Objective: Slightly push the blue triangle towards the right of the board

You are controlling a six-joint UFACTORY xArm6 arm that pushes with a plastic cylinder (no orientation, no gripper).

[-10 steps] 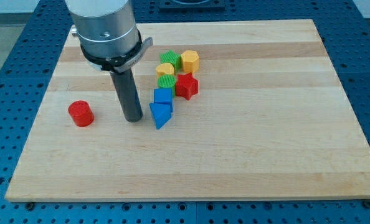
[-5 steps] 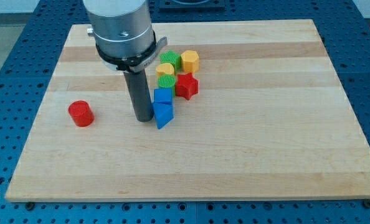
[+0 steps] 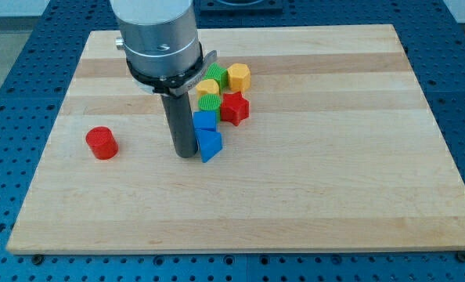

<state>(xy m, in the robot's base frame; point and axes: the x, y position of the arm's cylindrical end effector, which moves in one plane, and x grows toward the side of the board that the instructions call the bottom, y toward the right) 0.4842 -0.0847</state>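
The blue triangle [image 3: 210,146] lies on the wooden board [image 3: 311,180] a little left of the middle. My tip [image 3: 185,154] stands right against its left side, touching it. A blue cube [image 3: 205,121] sits just above the triangle, touching it. The rod rises from the tip to the silver arm body at the view's top.
Above the blue cube is a cluster: a green block [image 3: 208,103], a yellow block [image 3: 208,88], a second green block [image 3: 214,74], a yellow hexagon [image 3: 238,76] and a red star [image 3: 234,107]. A red cylinder [image 3: 101,142] stands alone at the view's left.
My tip has moved right from open board to the blue triangle's left side. The triangle has shifted slightly right and turned a little. The other blocks have not moved.
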